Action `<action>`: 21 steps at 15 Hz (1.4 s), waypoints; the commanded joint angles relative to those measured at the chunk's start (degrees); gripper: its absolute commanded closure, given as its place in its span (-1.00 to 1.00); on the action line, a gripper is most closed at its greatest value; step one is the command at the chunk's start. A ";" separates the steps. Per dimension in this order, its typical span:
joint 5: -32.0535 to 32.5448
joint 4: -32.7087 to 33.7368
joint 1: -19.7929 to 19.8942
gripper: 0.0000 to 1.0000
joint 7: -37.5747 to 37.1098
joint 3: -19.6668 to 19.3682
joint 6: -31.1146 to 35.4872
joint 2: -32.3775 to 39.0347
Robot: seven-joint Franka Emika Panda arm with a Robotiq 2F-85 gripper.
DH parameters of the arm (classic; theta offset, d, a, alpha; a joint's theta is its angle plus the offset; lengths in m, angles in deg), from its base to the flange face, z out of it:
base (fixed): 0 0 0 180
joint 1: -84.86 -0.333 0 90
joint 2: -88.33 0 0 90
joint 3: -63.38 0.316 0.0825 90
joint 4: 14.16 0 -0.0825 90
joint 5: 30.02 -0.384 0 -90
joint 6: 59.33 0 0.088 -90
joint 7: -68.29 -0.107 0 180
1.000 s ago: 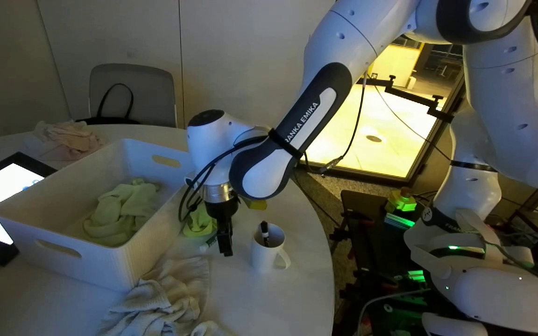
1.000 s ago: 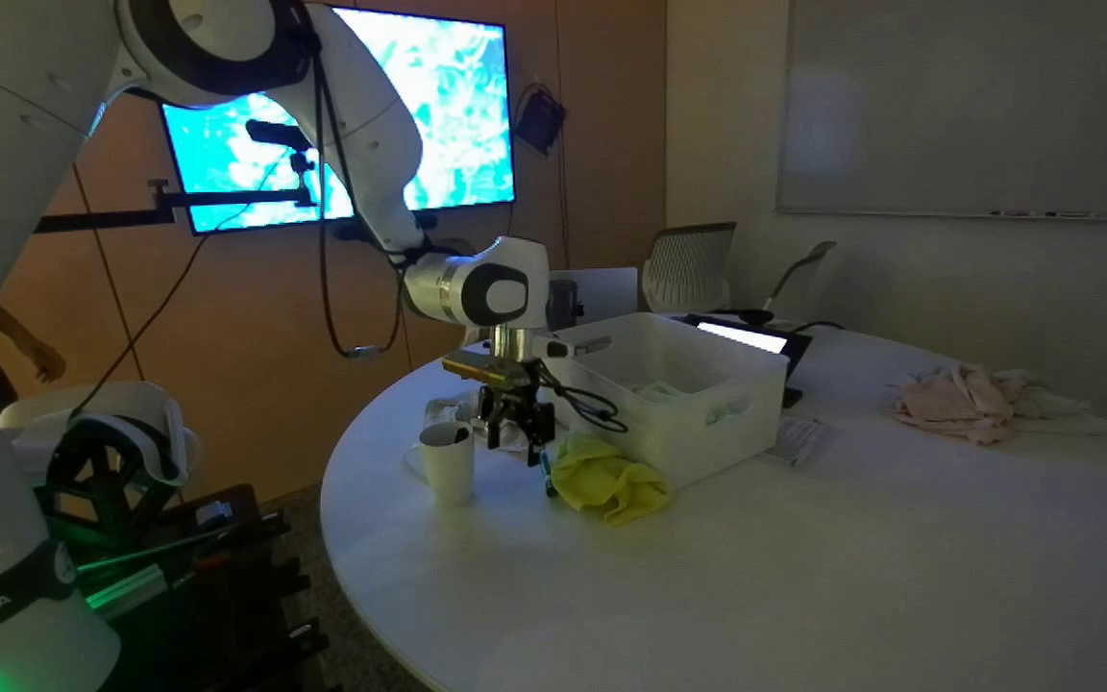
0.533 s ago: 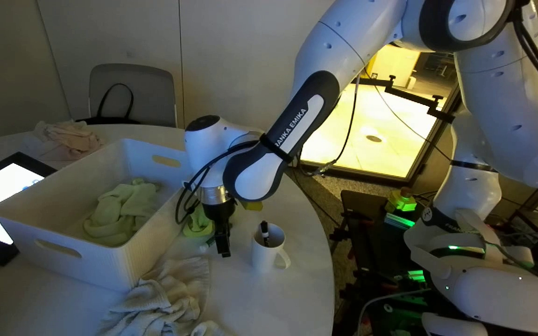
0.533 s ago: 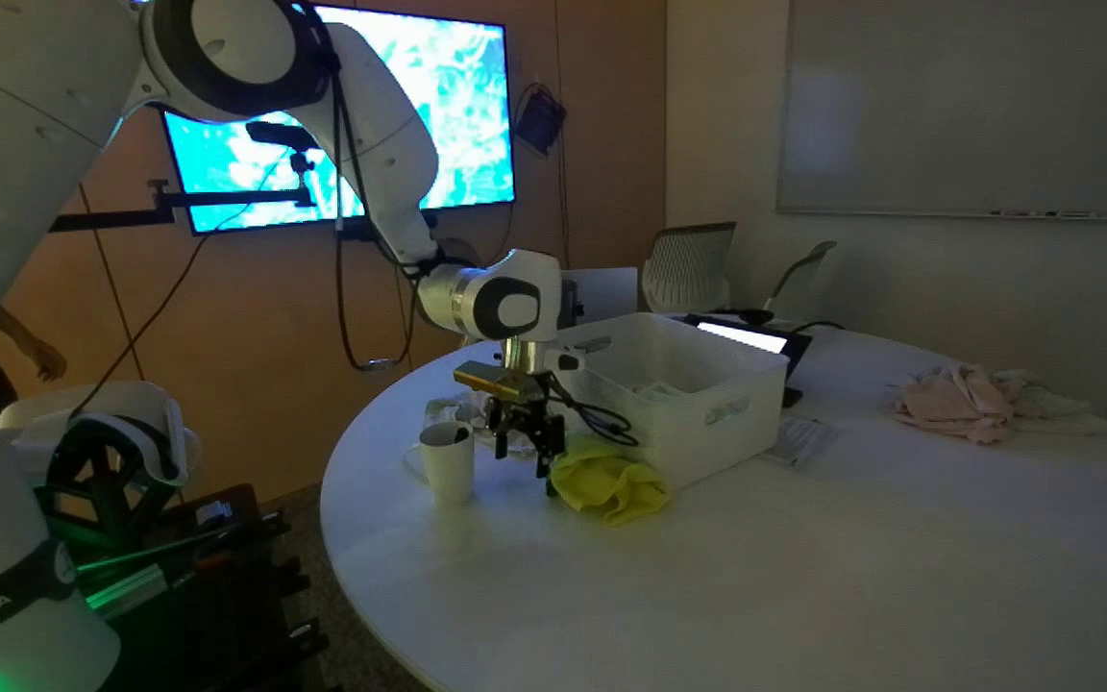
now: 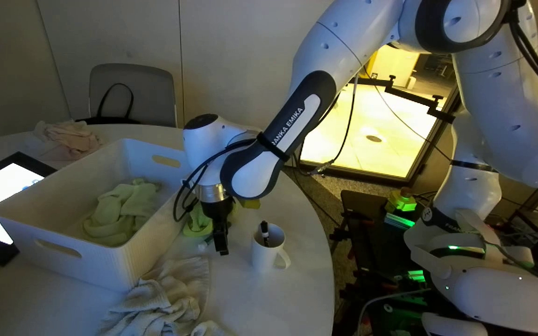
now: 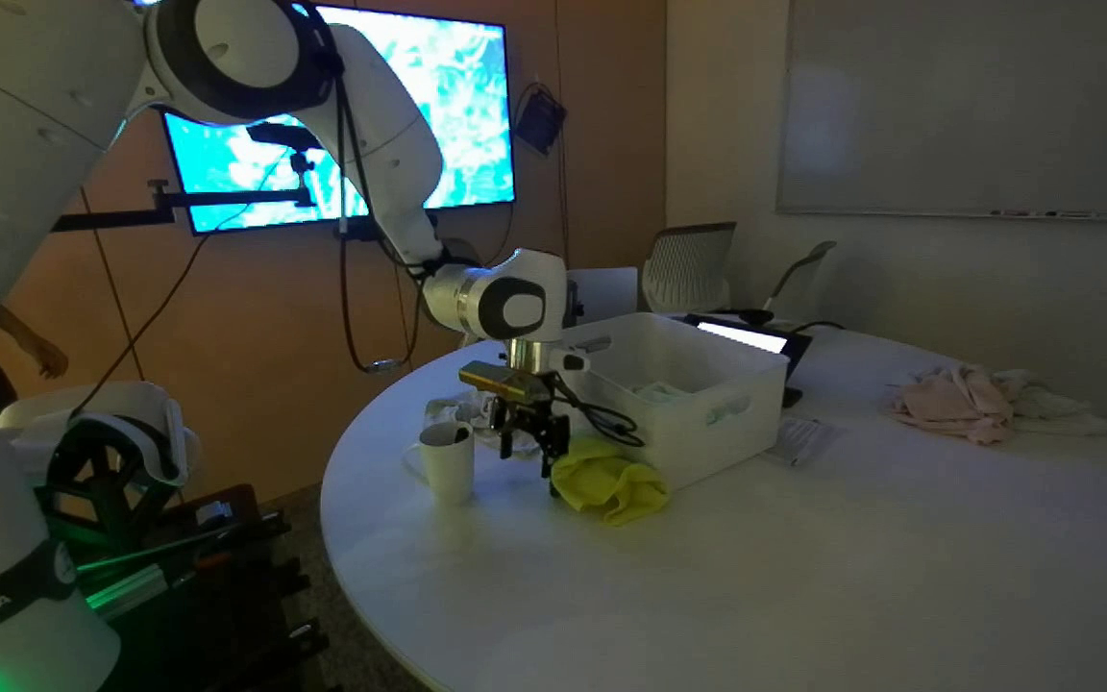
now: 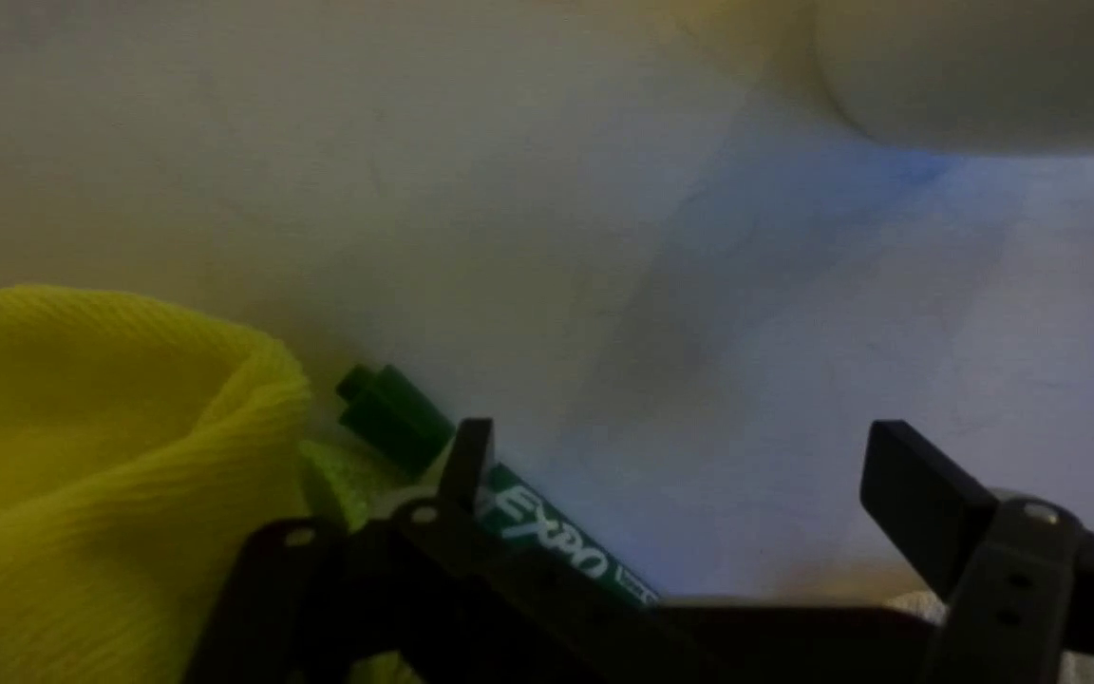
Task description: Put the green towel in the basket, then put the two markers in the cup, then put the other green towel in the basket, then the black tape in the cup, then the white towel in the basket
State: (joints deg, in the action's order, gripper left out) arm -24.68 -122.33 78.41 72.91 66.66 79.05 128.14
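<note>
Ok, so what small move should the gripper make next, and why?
Probably ease the open gripper slightly sideways toward the yellow-green towel before lowering. In the wrist view, one finger crosses over the green marker, which isn't centred between the fingers. In an exterior view, the white cup already holds a black marker, so the green one is likely wanted next.

In an exterior view, the arm (image 5: 287, 123) shifts left, and its hanging cable (image 5: 320, 168) travels with it. The wrist (image 6: 525, 298) sits slightly lower than one second earlier in both exterior views. Over the same interval, the gripper (image 6: 529, 471) moves farther from the mug (image 6: 448, 471) and closer to the yellow-green towel (image 6: 608, 483). In an exterior view, a finger (image 6: 551, 447) now overlaps the spot where the green marker (image 7: 556, 532) shows clear of the gripper one second earlier.
</note>
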 commanded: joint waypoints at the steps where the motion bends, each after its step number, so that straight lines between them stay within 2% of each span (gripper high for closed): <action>1: -0.70 1.96 1.11 -1.00 1.47 1.06 -0.65 1.12; 17: -1.00 9.53 3.08 -1.00 2.67 0.82 -3.47 7.29; 18: -1.20 9.74 3.22 -0.50 2.67 0.92 -3.76 7.26; 19: -1.18 9.91 3.18 -0.48 2.57 0.84 -3.98 7.27; 21: -1.01 9.57 3.12 -0.17 2.32 0.72 -4.61 6.59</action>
State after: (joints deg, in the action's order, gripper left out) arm -24.81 -114.81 80.75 73.93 66.67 76.08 133.24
